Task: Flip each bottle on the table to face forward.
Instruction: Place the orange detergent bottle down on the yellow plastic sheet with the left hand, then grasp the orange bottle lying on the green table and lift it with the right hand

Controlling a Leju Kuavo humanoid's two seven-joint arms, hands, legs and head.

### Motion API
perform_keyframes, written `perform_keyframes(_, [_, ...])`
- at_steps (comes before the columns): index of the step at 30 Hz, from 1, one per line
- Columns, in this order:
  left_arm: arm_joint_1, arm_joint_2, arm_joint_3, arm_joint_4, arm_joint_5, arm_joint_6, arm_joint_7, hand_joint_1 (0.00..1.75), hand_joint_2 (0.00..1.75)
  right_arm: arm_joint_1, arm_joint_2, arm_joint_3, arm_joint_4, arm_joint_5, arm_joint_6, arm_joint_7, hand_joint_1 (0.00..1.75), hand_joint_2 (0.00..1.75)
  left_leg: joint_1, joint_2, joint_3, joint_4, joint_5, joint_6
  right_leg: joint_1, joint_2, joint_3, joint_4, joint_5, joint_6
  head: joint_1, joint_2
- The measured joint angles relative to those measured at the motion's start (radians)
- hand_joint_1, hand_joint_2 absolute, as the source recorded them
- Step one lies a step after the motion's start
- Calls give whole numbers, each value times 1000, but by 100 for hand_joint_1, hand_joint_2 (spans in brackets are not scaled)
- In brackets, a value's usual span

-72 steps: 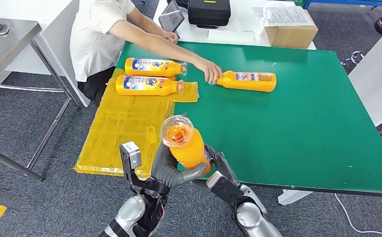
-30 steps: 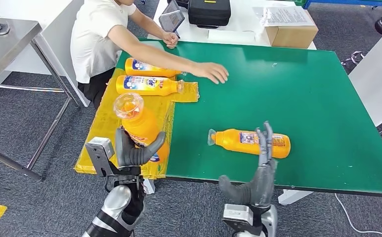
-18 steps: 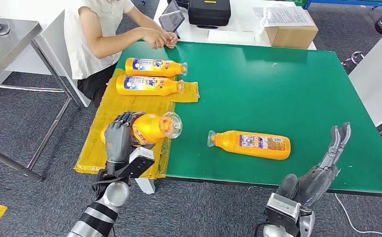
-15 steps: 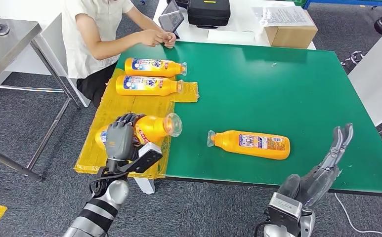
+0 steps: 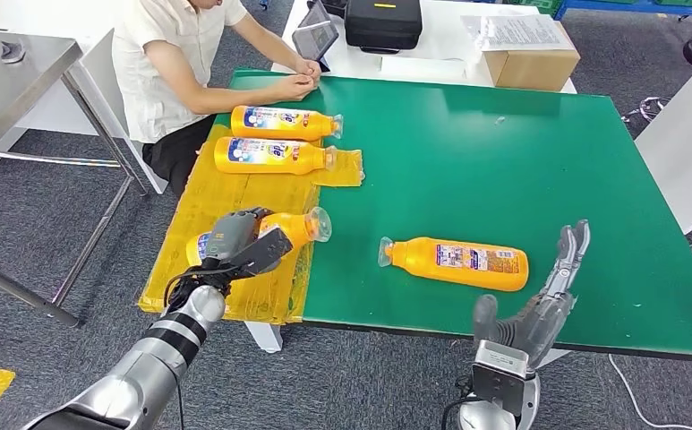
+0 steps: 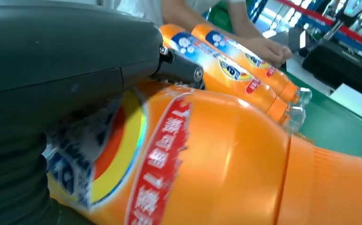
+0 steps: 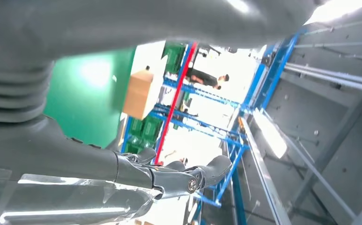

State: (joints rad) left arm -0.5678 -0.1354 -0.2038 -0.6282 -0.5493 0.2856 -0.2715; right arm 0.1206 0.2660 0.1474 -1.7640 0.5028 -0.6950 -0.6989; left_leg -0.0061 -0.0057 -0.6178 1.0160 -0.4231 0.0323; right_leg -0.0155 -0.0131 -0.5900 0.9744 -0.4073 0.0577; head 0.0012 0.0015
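1. Left hand (image 5: 234, 235) gripped an orange bottle (image 5: 281, 231) above the yellow sheet (image 5: 226, 202).
2. Right hand (image 5: 543, 300) was open, fingers spread, near another bottle (image 5: 457, 262) lying on the green table (image 5: 521, 170).

Orange bottles (image 5: 457, 262), green table (image 5: 521, 152), yellow sheet (image 5: 226, 193).

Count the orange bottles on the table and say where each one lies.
4. Two bottles lie side by side on the yellow sheet near the person: far one, nearer one. The left hand holds a third. The fourth lies on green table.
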Motion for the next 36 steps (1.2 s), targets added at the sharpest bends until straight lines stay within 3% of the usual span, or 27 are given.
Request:
perform_keyframes(7, [-32, -4, 26, 77, 71, -175, 17, 0, 175, -9, -20, 32, 48, -32, 0, 0, 0, 175, 0, 2, 1, 0, 2, 0, 0, 0, 0, 0, 2, -1, 0, 0])
perform_keyframes(12, [-48, -5, 26, 108, 80, -223, 21, 0, 175, -16, -31, 35, 73, -46, 0, 0, 0, 175, 0, 2, 1, 0, 2, 0, 0, 0, 1, 0, 2, 0, 0, 0])
perform_keyframes(20, [-60, -9, 23, 129, 82, -215, 15, 0, 175, -22, -44, 35, 104, -59, 0, 0, 0, 175, 0, 2, 2, 0, 2, 0, 0, 0, 1, 0, 1, -1, 0, 0])
perform_keyframes(27, [-37, -27, 18, 117, 98, -149, -57, 0, 175, -22, -49, 35, 122, -60, 0, 0, 0, 175, 0, 2, 1, 0, 2, 0, 0, 0, 0, 0, 2, 0, 0, 0])
perform_keyframes(32, [14, -53, 25, 42, 228, -182, -163, 0, 175, -21, -50, 34, 127, -49, 0, 0, 0, 175, 0, 2, -2, 0, 2, 0, 0, 0, -2, 0, 2, 0, 0, 0])
perform_keyframes(36, [109, -102, 31, -159, 399, -257, -232, 0, 175, -14, -52, 34, 130, -47, 0, 0, 0, 175, 0, 2, -3, 0, 2, 0, 0, 0, -3, 0, 1, 0, 0, 0])
